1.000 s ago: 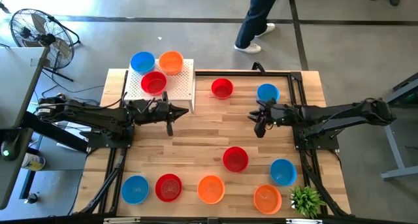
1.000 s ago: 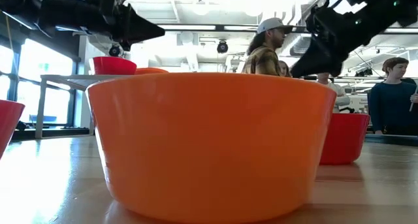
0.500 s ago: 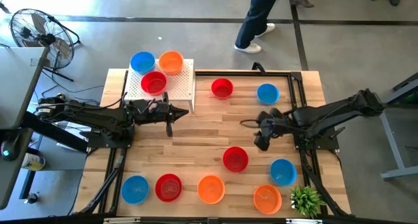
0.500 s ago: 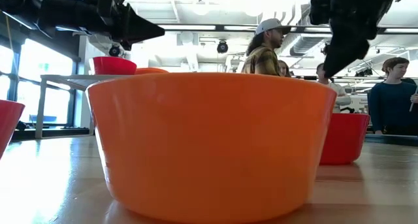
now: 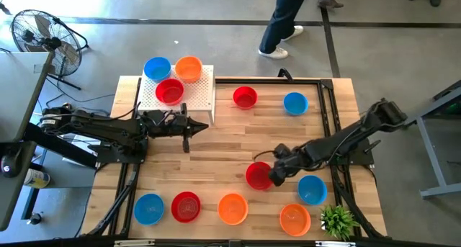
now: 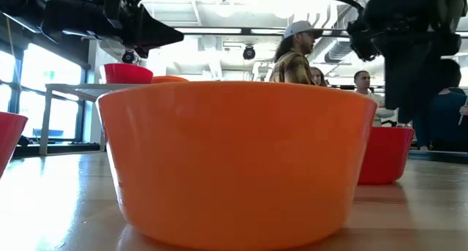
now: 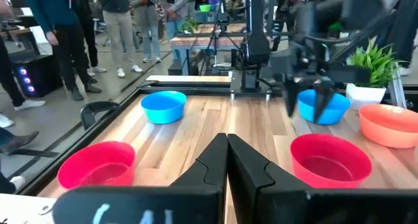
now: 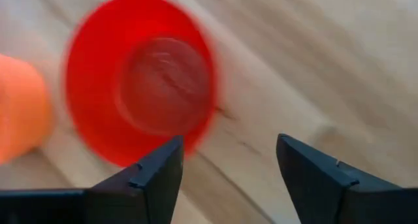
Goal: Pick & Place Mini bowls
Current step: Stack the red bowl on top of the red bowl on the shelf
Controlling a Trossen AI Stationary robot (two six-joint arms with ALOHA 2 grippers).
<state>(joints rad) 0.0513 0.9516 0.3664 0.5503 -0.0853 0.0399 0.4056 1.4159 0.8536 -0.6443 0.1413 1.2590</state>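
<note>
Eleven mini bowls are in sight from above. Three of them sit on or by the white stand (image 5: pixel 178 91) at the far left: a blue one (image 5: pixel 157 68), an orange one (image 5: pixel 188 68) and a red one (image 5: pixel 170 91). Eight more rest on the wooden surface (image 5: pixel 216 160).

One second ago the right end effector (image 5: pixel 277 174) was up near the far blue bowl (image 5: pixel 295 102), with its fingers only partly apart. Now it has swung down and across the surface to the red bowl in the middle (image 5: pixel 258 175). Its fingers have spread wide and they hold nothing. In the right wrist view the red bowl (image 8: pixel 140 80) lies just ahead of the two dark fingers (image 8: pixel 147 178), not yet between them.

This looks like the start of a new pick. My guess is that the red bowl is the next one to be grabbed. The end effector still has to line up over the rim before it can squeeze. The rim is thin and shiny, so it could slip or the bowl could slide away.

The left end effector (image 5: pixel 189 129) has not moved. It waits beside the white stand with its fingers pressed together and nothing in them. None of the bowls have changed place in this last second.
</note>
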